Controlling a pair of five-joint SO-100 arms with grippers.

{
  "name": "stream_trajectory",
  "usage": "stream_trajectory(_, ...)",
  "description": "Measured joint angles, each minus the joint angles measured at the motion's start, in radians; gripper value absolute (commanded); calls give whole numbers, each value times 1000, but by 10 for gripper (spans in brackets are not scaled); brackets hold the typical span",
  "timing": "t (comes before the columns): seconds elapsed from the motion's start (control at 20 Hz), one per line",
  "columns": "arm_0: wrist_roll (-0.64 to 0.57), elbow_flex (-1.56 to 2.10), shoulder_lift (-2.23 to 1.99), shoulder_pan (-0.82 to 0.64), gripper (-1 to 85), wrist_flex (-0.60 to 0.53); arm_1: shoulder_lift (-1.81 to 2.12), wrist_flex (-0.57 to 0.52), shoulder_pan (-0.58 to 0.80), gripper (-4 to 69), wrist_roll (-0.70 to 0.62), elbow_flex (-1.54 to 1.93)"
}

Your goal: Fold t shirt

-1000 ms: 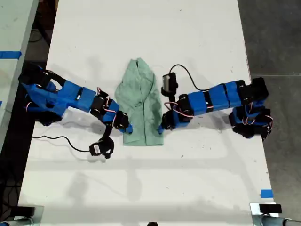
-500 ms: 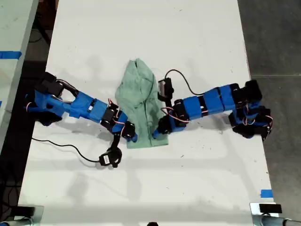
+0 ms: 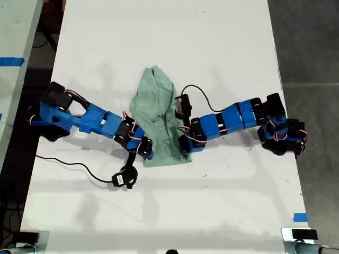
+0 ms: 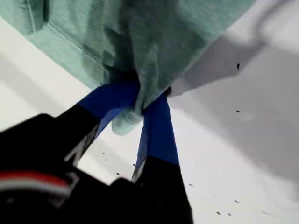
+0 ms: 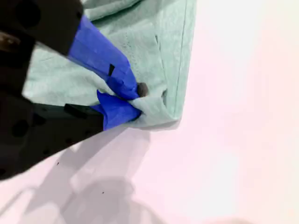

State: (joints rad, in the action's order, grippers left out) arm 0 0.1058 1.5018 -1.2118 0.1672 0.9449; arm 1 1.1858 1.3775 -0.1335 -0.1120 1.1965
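The pale mint-green t shirt lies bunched lengthwise mid-table. Two blue arms meet at its lower hem in the exterior view. One gripper is at the exterior view's left corner of the hem and the other gripper at the right corner. My first gripper is shut on a pinched fold of the t shirt, which hangs lifted above its shadow. My second gripper is shut on a hem corner of the t shirt. The wrist views do not show which arm is which.
The white table stretches wide around the shirt. A wrist camera on a cable hangs beside the exterior view's left arm. A grey floor borders the table at the exterior view's right. Blue tape marks that edge.
Both grippers moved down to the hem and began to close on it. The hem shifted slightly down and right, and the arm at the exterior view's right stretched further inwards.
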Motion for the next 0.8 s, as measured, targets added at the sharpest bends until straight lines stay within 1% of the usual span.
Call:
stream_trajectory(0.25, -5, -3, 0, 0, -1, 6, -25, -2, -18, 9, 0, -21)
stream_trajectory(0.3, -5, -8, 0, 0, 40, 11, -28, 2, -18, 9, 0, -26)
stream_trajectory(0.35, -5, -9, 0, 0, 102, 12, -28, 2, -18, 9, 0, -28)
stream_trajectory(0.4, -5, -9, 0, 0, 134, 12, -28, 0, -18, 9, 2, -28)
stream_trajectory(0.5, -5, -21, 5, 5, 149, 23, -28, -2, -18, 9, 2, -28)
stream_trajectory(0.65, -5, -64, 11, 5, 153, 77, -29, -2, -18, 9, 2, -28)
stream_trajectory(0.8, 11, -117, 15, 18, 153, 181, -31, -2, -18, 9, 2, -28)
